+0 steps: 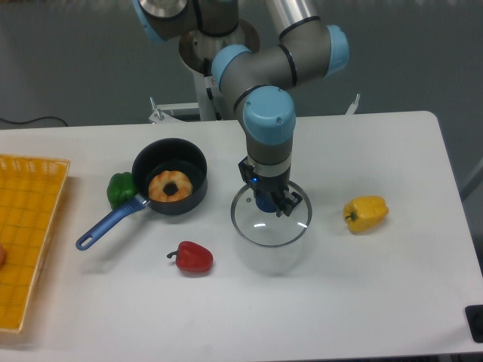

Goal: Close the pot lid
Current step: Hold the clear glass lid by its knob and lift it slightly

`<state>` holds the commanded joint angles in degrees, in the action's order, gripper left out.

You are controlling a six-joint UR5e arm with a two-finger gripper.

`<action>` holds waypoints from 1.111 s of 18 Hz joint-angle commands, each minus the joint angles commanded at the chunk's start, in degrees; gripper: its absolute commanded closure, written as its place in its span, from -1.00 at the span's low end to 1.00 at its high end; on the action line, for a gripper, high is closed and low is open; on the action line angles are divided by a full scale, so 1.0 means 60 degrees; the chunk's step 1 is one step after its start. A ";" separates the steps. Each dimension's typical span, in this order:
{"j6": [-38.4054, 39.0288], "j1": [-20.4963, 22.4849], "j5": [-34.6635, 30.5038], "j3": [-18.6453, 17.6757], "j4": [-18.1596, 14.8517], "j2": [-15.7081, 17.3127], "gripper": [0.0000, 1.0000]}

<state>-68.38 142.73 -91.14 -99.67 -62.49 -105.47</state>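
Note:
The pot (156, 162) is a dark navy saucepan with a blue handle (109, 224), standing open at the left centre of the table with a glazed doughnut (170, 185) inside. The pot lid (260, 228) is clear glass with a metal rim and sits to the right of the pot. My gripper (269, 204) points straight down over the lid's centre, its fingers closed on the blue knob. The lid seems to hang slightly above the table, with a faint shadow below it.
A green pepper (120, 188) lies against the pot's left side, above the handle. A red pepper (193, 258) lies in front of the pot. A yellow pepper (366, 213) lies right of the lid. A yellow basket (26, 241) stands at the left edge.

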 joint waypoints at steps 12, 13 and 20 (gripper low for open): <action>0.0000 -0.0044 0.0015 -0.0044 0.0000 0.0088 0.04; 0.0000 -0.0058 0.0000 -0.0058 0.0000 0.0131 0.04; 0.0029 -0.0132 -0.0029 -0.0146 -0.0439 0.0630 0.04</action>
<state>-68.20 141.94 -91.32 -100.55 -65.12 -101.69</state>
